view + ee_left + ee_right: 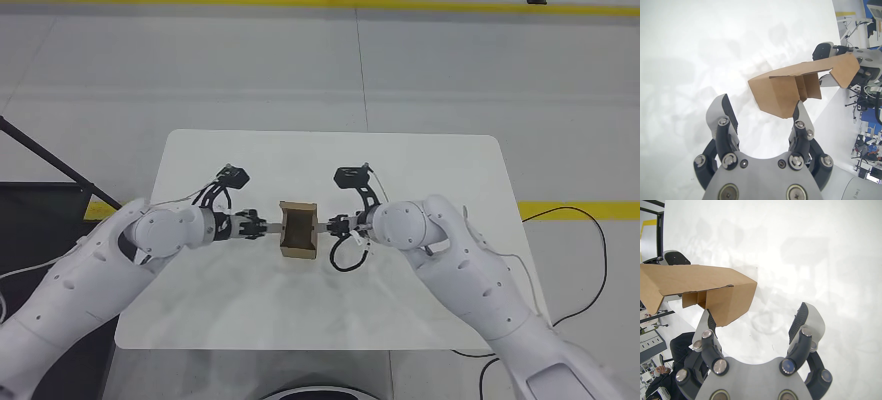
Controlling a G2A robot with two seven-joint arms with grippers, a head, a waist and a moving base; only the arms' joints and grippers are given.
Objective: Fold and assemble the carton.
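I have the carton (298, 229) standing open-topped at the middle of the table (420, 165). The left gripper (264, 228) and right gripper (323, 226) face each other across it, both spread wide and holding nothing. Each arm is held well above the table with its gripper tilted down, one finger just beside a side wall. To fold cleanly, I'd press both walls inward evenly and steady the carton against sliding.

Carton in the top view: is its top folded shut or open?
Open: the carton shows its hollow interior from above, flaps not folded over.
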